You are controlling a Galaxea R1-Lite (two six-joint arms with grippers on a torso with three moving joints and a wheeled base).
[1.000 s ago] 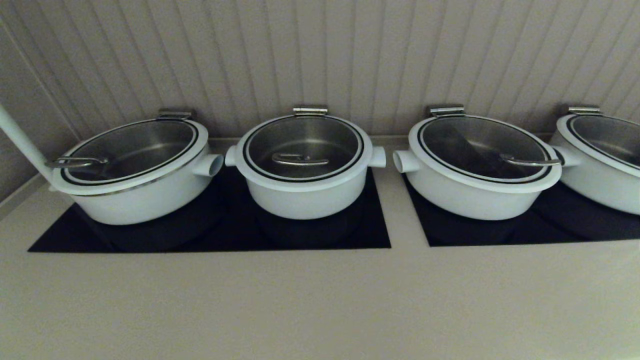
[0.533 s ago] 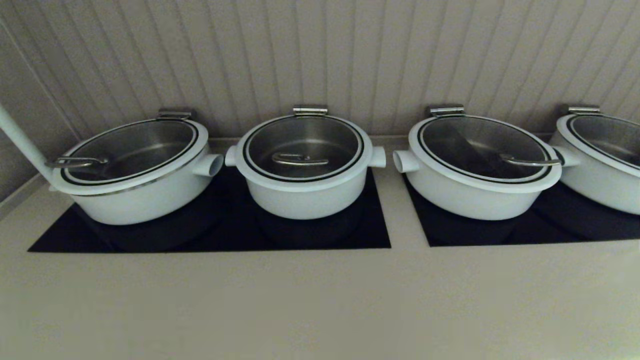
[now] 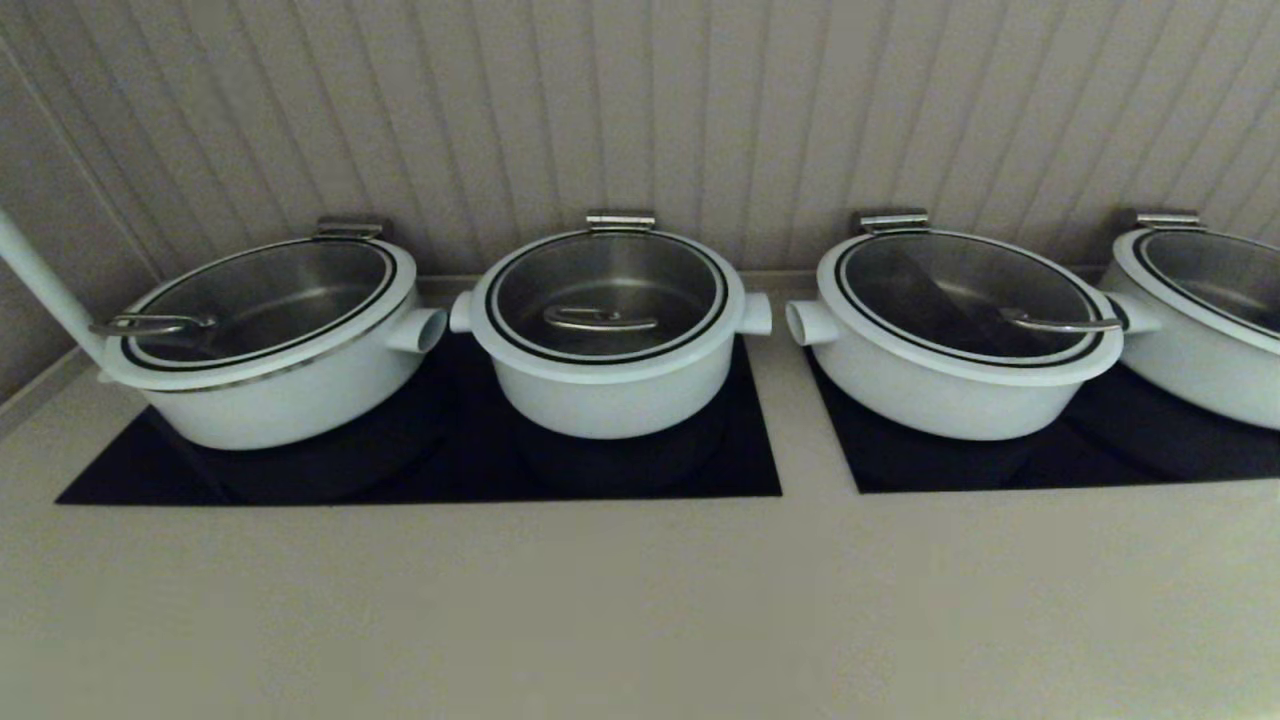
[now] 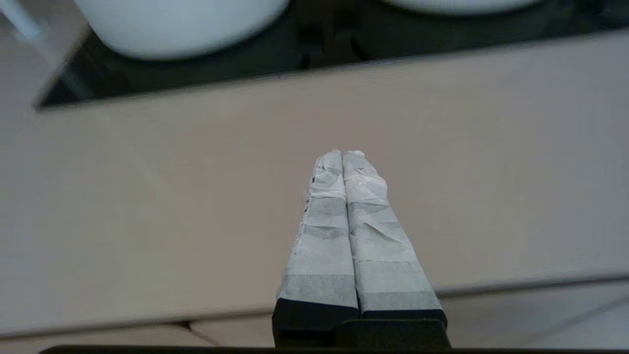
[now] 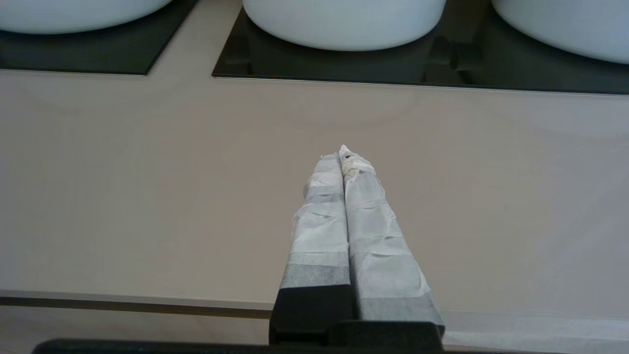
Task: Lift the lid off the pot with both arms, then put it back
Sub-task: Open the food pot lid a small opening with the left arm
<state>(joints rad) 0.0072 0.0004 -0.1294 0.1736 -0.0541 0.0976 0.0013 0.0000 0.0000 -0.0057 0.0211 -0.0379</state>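
Both clenched, empty, the left gripper (image 4: 341,153) and right gripper (image 5: 341,150) are needing to open before approaching the lid (image 3: 605,296) at twelve o'clock.

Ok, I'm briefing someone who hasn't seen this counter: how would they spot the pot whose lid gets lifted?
Along the panelled wall stand four white pots on black cooktop panels. On the left panel, take the pot second from the left. It is the same size and shape as its neighbours, has two stubby side knobs, and its lid carries the steel handle in the middle, not at the rim.
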